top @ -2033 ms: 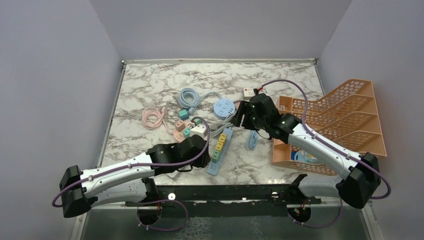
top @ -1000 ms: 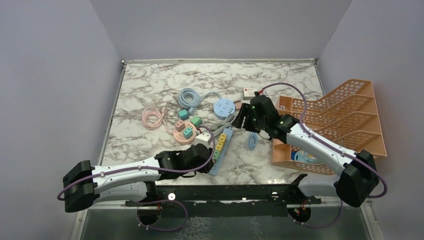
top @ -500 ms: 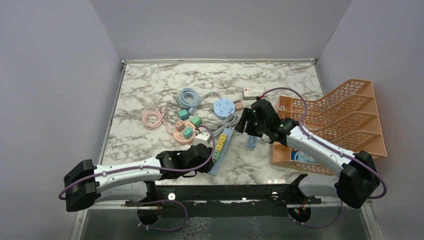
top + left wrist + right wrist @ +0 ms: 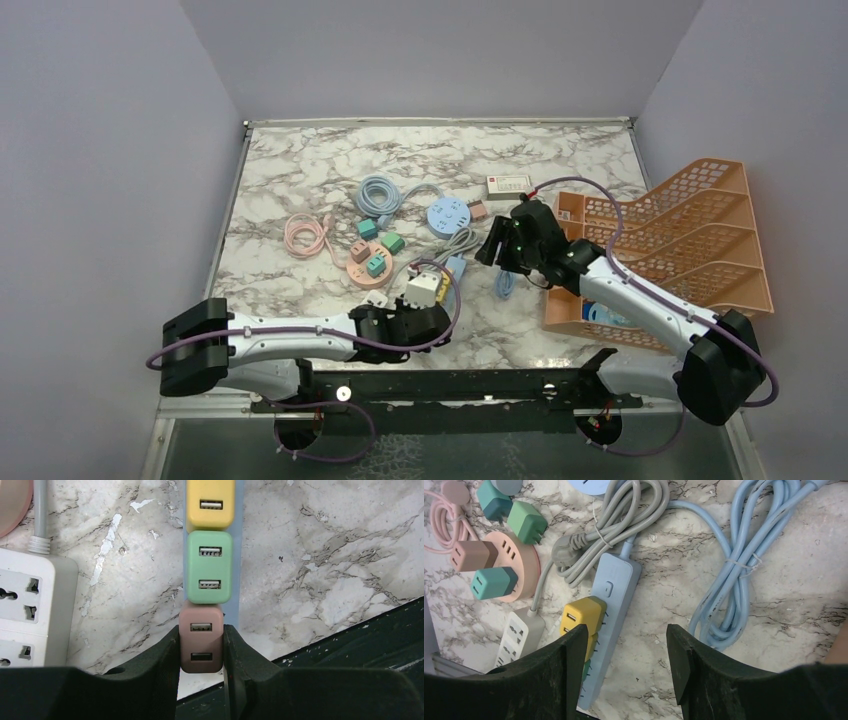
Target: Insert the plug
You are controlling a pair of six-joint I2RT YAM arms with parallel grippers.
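Note:
My left gripper (image 4: 201,631) is shut on a dusty-pink USB charger plug (image 4: 201,647). The plug sits at the near end of the light blue power strip (image 4: 238,555), right in front of a green plug (image 4: 208,574) and a yellow plug (image 4: 210,502). In the top view the left gripper (image 4: 425,318) is low at the table's near edge, covering most of the strip (image 4: 456,267). My right gripper (image 4: 626,632) is open and empty, hovering above the strip (image 4: 614,600) and its yellow plug (image 4: 583,612); in the top view the right gripper (image 4: 492,247) is right of the strip.
A white power strip (image 4: 25,610) lies left of the blue one. A round pink hub with plugs (image 4: 519,565), a grey cord bundle (image 4: 624,515) and a light blue cable (image 4: 744,570) lie nearby. An orange rack (image 4: 690,230) stands at right. The table's near edge (image 4: 350,645) is close.
My left arm has drawn back toward the near edge and slid right along the blue strip. My right arm has shifted slightly right. The white strip has not moved.

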